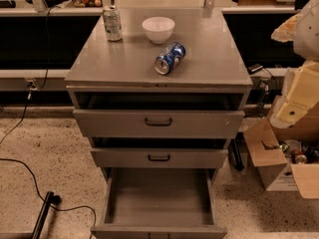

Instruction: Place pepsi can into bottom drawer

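Note:
The pepsi can [170, 58], blue with white and red markings, lies on its side on the grey cabinet top [124, 63], its silver end facing the front. The bottom drawer [158, 195] is pulled fully open and its wide grey interior holds nothing. My gripper [294, 96] is the cream-coloured part of the arm at the right edge of the view, to the right of the cabinet and well apart from the can. It holds nothing that I can see.
A silver-and-green can [112, 23] stands upright at the back left of the cabinet top, next to a white bowl [158, 29]. The two upper drawers [158, 122] with black handles stand slightly open. An open cardboard box [279, 161] sits on the floor at the right. Black cables [30, 173] run over the floor at the left.

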Action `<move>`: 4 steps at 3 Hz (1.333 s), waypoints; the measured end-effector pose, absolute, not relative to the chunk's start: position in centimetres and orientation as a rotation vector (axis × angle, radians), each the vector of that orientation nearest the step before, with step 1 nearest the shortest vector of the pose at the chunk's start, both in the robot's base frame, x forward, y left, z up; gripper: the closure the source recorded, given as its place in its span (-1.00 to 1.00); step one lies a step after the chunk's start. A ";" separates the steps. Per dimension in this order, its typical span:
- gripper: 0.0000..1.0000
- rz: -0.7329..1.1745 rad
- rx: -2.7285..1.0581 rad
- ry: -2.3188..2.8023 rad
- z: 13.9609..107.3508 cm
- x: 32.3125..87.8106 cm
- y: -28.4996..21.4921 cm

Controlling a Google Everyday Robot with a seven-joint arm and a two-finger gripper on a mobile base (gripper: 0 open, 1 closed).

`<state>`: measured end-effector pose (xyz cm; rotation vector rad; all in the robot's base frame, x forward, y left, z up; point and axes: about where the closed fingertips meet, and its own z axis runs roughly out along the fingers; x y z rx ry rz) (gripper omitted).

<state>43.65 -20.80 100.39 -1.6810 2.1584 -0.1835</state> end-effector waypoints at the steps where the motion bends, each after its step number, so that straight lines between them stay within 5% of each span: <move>1: -1.00 -0.184 -1.681 2.158 100.4 43.7 -20.8; 4: -1.00 -0.150 -2.076 1.825 99.4 46.1 -15.8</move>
